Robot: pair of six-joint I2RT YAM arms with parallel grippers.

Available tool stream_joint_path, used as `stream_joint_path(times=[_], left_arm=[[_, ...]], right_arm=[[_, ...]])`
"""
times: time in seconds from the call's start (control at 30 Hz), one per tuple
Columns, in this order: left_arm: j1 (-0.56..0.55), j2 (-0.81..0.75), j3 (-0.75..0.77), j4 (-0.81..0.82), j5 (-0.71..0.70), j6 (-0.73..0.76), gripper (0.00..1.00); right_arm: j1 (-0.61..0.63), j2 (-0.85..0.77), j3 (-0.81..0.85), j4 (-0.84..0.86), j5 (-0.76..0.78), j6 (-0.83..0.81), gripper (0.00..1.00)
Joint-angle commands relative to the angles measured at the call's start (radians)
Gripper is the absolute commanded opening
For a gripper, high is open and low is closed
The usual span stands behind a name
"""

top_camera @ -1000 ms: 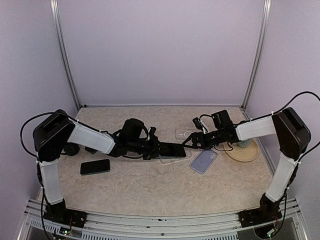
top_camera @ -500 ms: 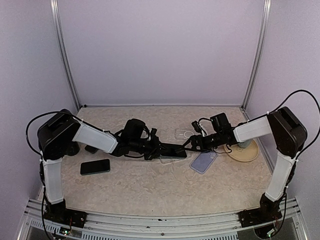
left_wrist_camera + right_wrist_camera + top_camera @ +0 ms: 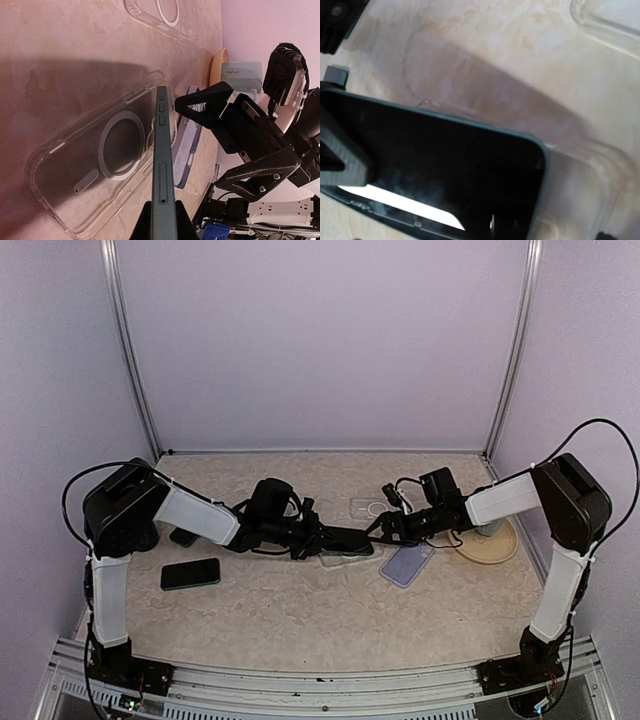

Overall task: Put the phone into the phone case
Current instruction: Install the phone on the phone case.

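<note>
The left pincer [image 3: 318, 539], clamped on one end of the phone [image 3: 164, 165], has edged rightward, carrying it over the clear case [image 3: 100, 165] on the bench [image 3: 300, 610]. Beyond, the wide-open right pincer [image 3: 380, 530] has drawn closer to the phone's free end, probably to steady the seating.

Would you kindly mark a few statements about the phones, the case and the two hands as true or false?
1. The left hand is shut on the dark green phone. True.
2. The dark green phone lies flat, fully seated in the clear plastic phone case. False: it is held on a tilt over the case, not seated.
3. The right hand is shut on the clear case. False: it is open, at the phone's far end, holding nothing.
4. A second, black phone lies flat on the beige marbled table. True.
</note>
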Motion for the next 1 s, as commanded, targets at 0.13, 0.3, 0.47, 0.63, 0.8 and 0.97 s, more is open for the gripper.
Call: stream_joint_path(times=[0.13,0.3,0.47,0.63,0.8,0.97], left_arm=[[0.007,0.037,0.045,0.079,0.024,-0.020,0.00],[0.009,0.044,0.049,0.091,0.030,-0.029,0.00],[0.007,0.056,0.048,0.112,0.047,-0.051,0.00],[0.007,0.065,0.040,0.125,0.062,-0.087,0.00],[0.009,0.063,0.020,0.125,0.051,-0.119,0.00],[0.012,0.049,-0.020,0.135,0.011,-0.157,0.00]], right_arm=[[0.002,0.034,-0.011,0.030,-0.022,0.002,1.00],[0.022,0.050,-0.005,0.034,-0.027,0.003,1.00],[0.042,0.066,-0.003,0.044,-0.027,0.008,1.00],[0.054,0.074,-0.002,0.053,-0.024,0.013,1.00],[0.057,0.073,0.000,0.053,-0.021,0.014,1.00],[0.062,0.070,0.000,0.049,-0.018,0.014,1.00]])
